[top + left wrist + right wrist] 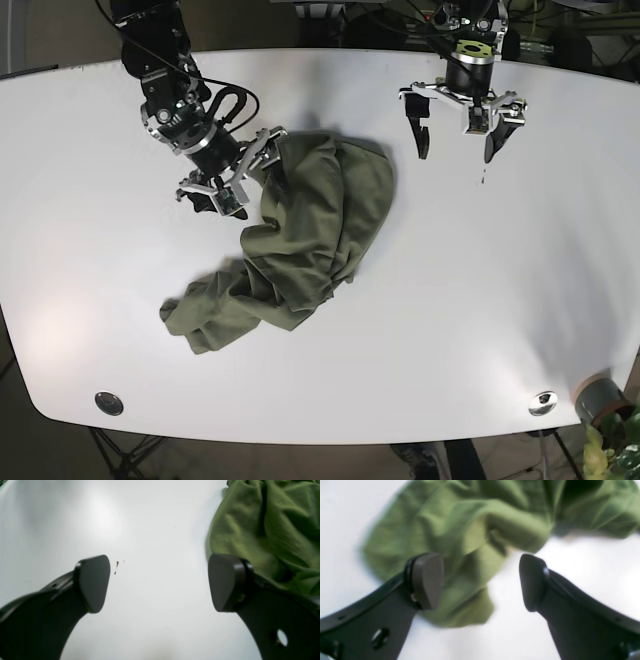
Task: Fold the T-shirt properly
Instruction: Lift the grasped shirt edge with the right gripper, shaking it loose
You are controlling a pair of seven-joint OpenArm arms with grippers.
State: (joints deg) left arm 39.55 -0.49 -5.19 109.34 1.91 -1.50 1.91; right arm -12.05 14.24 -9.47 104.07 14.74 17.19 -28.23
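Crumpled green T-shirt (300, 240) mid-frame on white table (480, 300), right gripper (480, 582) part open over its edge, left gripper (158, 583) wide open, empty, upper right

Bare white surface (500, 280) lies open right of and below the crumpled green T-shirt (310, 230) (the only bulk in the middle), with two small metal discs (109, 403) near the front edge.

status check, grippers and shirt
Left gripper open over bare table. Right gripper open at shirt edge, nothing held. Shirt crumpled, unfolded. Nothing in the way.
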